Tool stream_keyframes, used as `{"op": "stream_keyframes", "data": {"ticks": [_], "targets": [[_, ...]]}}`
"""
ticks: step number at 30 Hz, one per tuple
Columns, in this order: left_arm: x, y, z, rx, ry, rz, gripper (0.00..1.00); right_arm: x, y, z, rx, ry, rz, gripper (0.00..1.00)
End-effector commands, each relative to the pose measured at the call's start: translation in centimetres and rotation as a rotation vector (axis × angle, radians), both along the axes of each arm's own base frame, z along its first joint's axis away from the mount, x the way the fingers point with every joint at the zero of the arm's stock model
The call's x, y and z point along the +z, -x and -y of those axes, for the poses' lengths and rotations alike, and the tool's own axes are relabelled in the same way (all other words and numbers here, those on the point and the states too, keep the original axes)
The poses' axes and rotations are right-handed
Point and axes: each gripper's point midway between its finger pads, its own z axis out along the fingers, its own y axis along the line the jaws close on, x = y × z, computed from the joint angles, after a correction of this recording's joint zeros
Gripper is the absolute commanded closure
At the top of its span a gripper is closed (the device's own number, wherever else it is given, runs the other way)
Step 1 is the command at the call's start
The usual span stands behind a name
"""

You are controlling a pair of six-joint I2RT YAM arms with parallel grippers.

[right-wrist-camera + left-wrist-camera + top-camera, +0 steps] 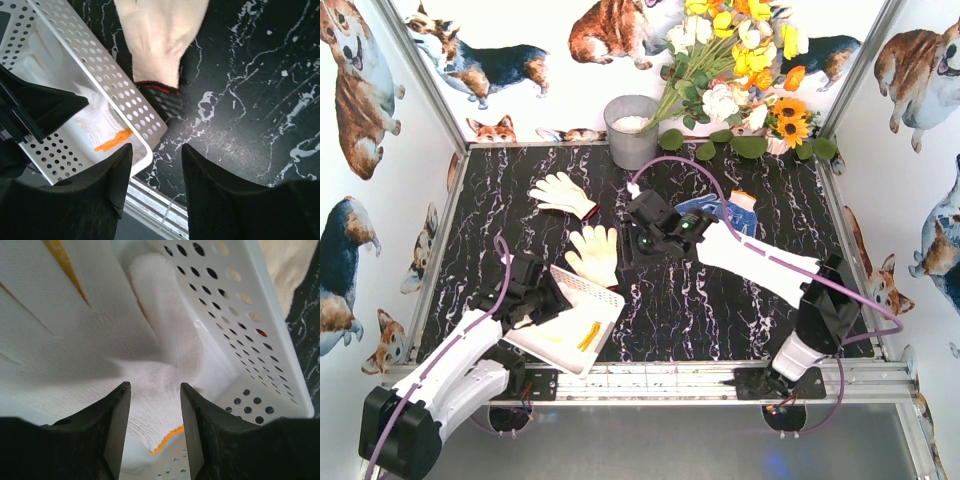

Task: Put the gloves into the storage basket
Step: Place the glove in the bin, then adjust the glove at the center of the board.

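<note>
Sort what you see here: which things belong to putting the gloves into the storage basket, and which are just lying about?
Belong to the job:
- storage basket
- white glove already inside it
- two cream gloves outside it
- blue glove farther back

Just lying about:
- grey bucket
- flowers

A staged robot test cell in a lab, not a home: two arms bolted to an aluminium rail, metal corner posts, walls papered with corgi prints, a black marble-pattern counter, and a flower bunch beside a grey bucket as set dressing.
</note>
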Motion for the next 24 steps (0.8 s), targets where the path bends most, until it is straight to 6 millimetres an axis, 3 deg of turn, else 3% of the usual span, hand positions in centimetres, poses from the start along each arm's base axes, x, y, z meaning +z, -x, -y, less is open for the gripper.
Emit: {"op": "stream_keyframes", "data": {"ticks": [1,17,24], "targets": [[-0.7,-0.3,-1.9,0.081,-0.082,0.005,0.62,2.7,-1.1,0.7,-0.057,-0.073,0.1,0.54],[-2.5,1.0,-5.1,0.221,-0.228,-0.095,0.63,3.4,-1.7,3.4,-0.115,-0.087,0.137,0.54],[-2.0,0.5,-5.3,0.229,-0.241,-0.079,0.63,3.7,-1.7,4.5,-0.134,-0.092,0.149,0.53]]}}
